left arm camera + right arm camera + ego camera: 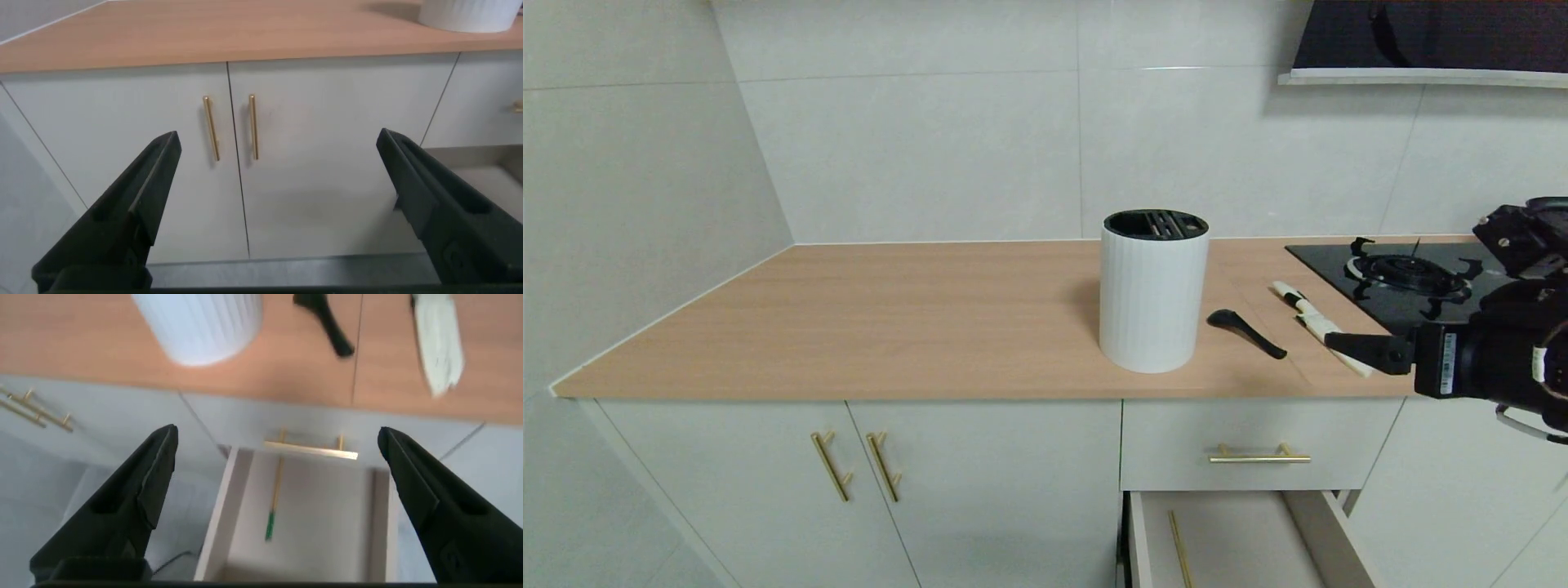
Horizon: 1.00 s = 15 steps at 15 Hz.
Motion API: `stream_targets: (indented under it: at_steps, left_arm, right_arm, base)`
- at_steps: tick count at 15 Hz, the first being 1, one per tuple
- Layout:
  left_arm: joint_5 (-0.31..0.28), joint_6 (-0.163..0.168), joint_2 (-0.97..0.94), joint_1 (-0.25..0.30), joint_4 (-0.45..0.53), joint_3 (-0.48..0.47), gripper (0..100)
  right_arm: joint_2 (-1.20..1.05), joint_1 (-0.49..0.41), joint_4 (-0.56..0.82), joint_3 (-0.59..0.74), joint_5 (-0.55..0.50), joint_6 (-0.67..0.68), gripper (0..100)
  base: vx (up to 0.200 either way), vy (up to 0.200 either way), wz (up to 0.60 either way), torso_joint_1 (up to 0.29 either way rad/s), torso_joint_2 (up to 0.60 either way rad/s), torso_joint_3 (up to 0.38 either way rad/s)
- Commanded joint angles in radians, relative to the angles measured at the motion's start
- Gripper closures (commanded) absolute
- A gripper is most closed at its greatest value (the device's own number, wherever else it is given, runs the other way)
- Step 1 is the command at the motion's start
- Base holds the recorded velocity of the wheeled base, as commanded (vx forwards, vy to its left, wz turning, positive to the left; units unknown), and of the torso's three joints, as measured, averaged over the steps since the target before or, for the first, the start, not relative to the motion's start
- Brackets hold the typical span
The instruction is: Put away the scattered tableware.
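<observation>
A white ribbed holder (1153, 298) with a black slotted top stands upright on the wooden counter (890, 318). Just to its right lie a black spoon (1246, 331) and a white knife (1319, 327). My right gripper (1349, 346) hovers at the counter's front edge near the knife's end. In the right wrist view it (278, 441) is open and empty above an open drawer (225, 506), with the holder (200, 322), spoon (327, 325) and knife (437, 339) beyond. My left gripper (278, 147) is open and empty, low in front of the cabinet doors (327, 163).
A black gas hob (1405, 282) fills the counter's right end. The open drawer (1307, 523) under the counter holds a thin stick (274, 498) with a green tip. Gold handles (849, 465) stick out from the cabinet doors. A tiled wall closes the left side.
</observation>
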Motion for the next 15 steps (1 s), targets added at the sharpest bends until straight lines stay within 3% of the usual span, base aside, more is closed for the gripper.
stream_targets:
  at_steps: [1,3,8,15]
  left_arm:
    - [0.000,0.000,0.000,-0.001,0.000,0.000,0]
    - [0.000,0.000,0.000,0.001,0.000,0.000,0]
    - [0.000,0.000,0.000,-0.001,0.000,0.000,0]
    - [0.000,0.000,0.000,-0.001,0.000,0.000,0]
  right_arm:
    - [0.217,-0.094,-0.161,-0.056,0.022,-0.087,0]
    - [0.361,-0.140,-0.242,-0.141,0.077,-0.142,0]
    - [0.575,-0.212,-0.247,-0.313,0.236,-0.289,0]
    - [0.720,-0.228,-0.270,-0.353,0.302,-0.303,0]
  base:
    - [0.000,0.000,0.00,0.000,0.00,0.000]
    - [0.000,0.000,0.00,0.000,0.00,0.000]
    - [0.000,0.000,0.00,0.000,0.00,0.000]
    - [0.000,0.000,0.00,0.000,0.00,0.000]
